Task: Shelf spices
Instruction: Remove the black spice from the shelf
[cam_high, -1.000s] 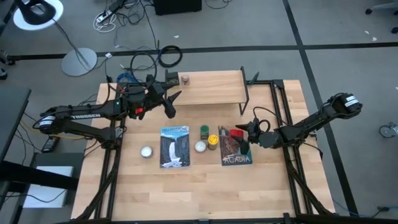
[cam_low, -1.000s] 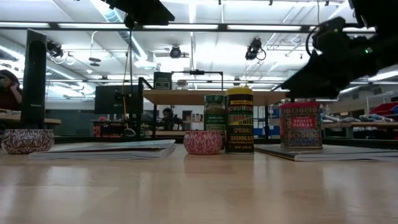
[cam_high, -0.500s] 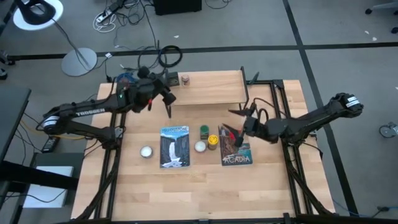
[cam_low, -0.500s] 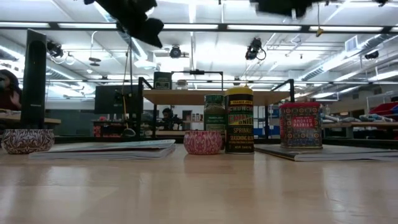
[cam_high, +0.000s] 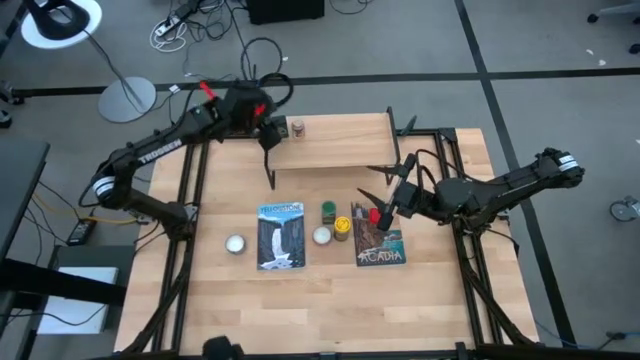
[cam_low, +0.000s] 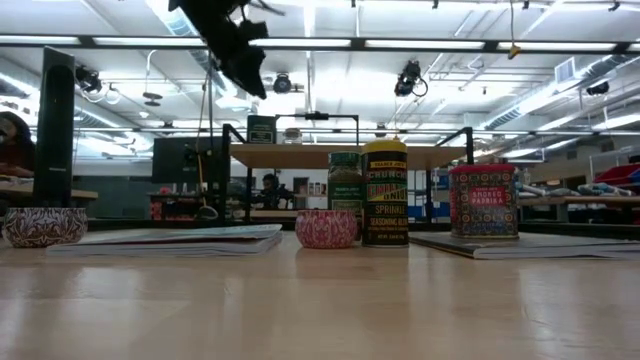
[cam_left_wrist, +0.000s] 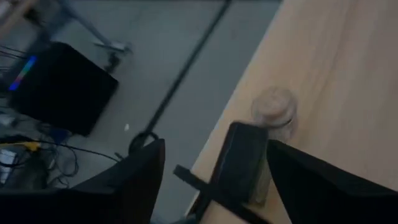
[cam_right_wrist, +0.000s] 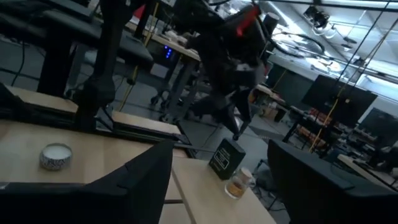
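Observation:
The shelf stands at the table's far side. The dark square tin and the tiny brown jar rest on its left end. My left gripper hovers open above that end, its fingers apart above the tin without touching it. The green jar and the yellow-capped jar stand on the table. The red boxy tin stands on the right book. My right gripper is open above the red tin, pointing toward the table's left.
Two flat picture books lie mid-table. One round candle tin sits beside the yellow-capped jar, the other left of the left book. The shelf's right part is bare board. Black frame rails run along both table sides.
My left gripper has moved from in front of the shelf toward the far edge and a little down, and now hangs over the shelf's left end. My right gripper has risen from beside the red tin and shifted a little toward the table's left. The red tin stays in place.

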